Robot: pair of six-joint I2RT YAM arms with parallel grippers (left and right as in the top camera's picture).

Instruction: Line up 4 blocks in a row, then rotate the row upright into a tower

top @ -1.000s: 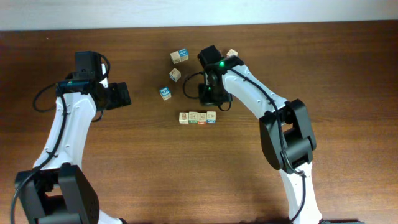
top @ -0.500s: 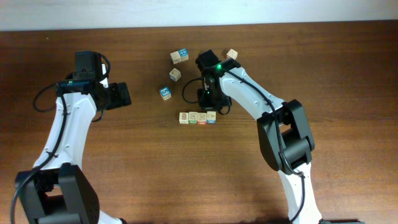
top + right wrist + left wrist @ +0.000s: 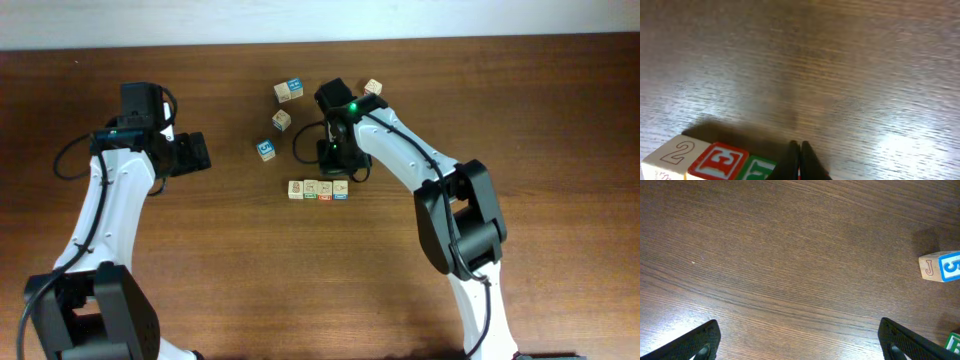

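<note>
step: lining up on the row of four blocks, no turn visible yet | right hand: fingers pressed together, empty, tips low over the table, green-faced block just beside them | left hand: spread wide, empty, row well away | next: we reckon it nudges a corner, or parts its fingers and straddles one cube, sparing the neighbours

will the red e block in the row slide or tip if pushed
Likely slides, not tips: the red E block is a squat cube sitting flat on the smooth table. Seemingly rigid wood, so no give. The adjoining green block would probably shift.
</note>
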